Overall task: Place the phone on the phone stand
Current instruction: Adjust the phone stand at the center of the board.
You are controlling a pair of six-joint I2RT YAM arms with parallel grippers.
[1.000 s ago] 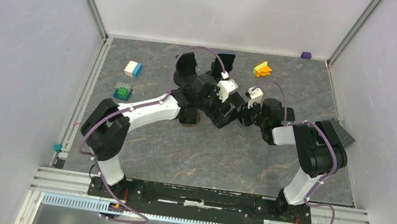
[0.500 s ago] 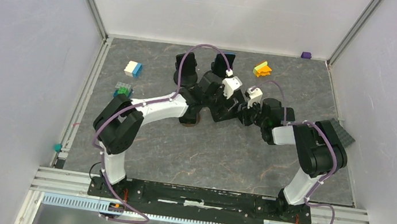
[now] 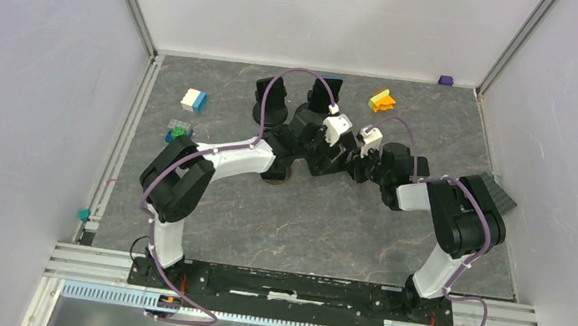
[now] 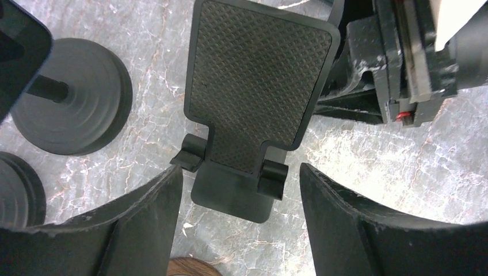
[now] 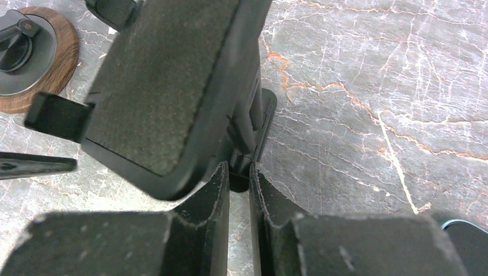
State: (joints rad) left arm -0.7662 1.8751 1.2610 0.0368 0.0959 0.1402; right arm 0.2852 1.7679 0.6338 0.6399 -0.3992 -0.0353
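From above, arms hide the stand (image 4: 259, 86); wrist views show us the left gripper (image 4: 239, 172) spread astride its foot, the right gripper (image 5: 239, 178) pinching its rear. The phone (image 3: 330, 82), we think, sits farther back.

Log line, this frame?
left gripper open astride phone stand | right gripper shut on its back | stand bare

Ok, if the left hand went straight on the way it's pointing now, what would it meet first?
The phone stand: its two small hooks sit just ahead, between the fingers of the open left hand. How near is hard to judge from the wrist view.
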